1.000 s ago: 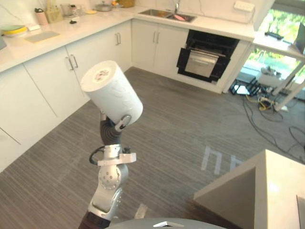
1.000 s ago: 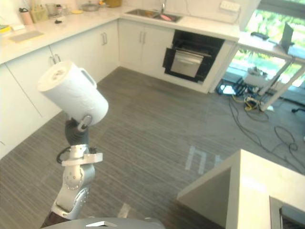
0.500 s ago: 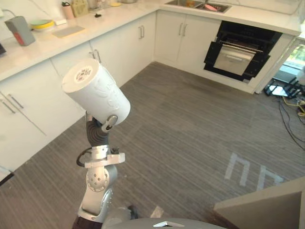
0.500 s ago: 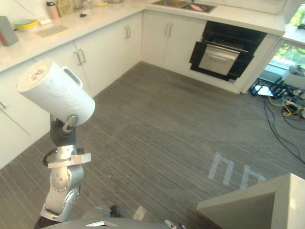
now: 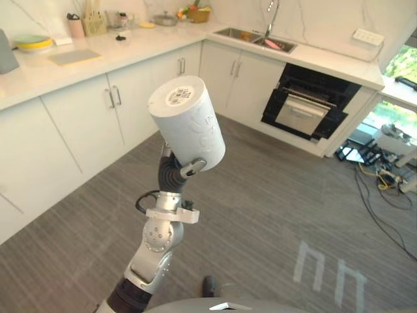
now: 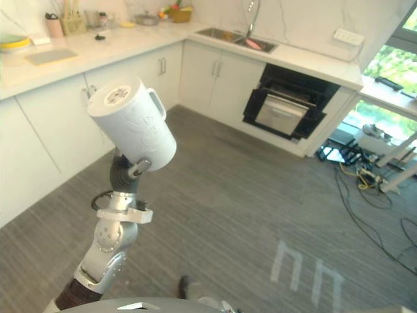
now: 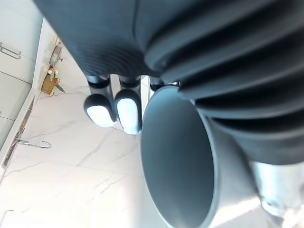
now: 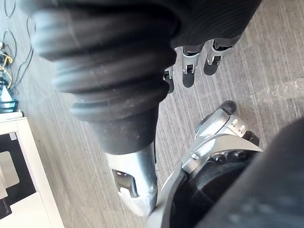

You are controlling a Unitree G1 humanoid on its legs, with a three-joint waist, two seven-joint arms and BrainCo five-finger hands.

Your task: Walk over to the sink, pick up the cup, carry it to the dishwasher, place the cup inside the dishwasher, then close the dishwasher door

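My left hand (image 5: pixel 193 168) grips the white cup (image 5: pixel 187 121), raised before me with its base tilted up, thumb curled against its wall. My right hand (image 8: pixel 189 66) hangs above the floor (image 5: pixel 260 195), fingers loose and empty. The dishwasher (image 5: pixel 301 104) stands well beyond the cup, near the sink (image 5: pixel 255 38).

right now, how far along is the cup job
Pickup looks done: the left hand grips the white cup, held up over the floor, away from the sink. In hand: the carry, with the dishwasher some way ahead, its door open. Left: place the cup inside, shut the door. The right hand hangs open.
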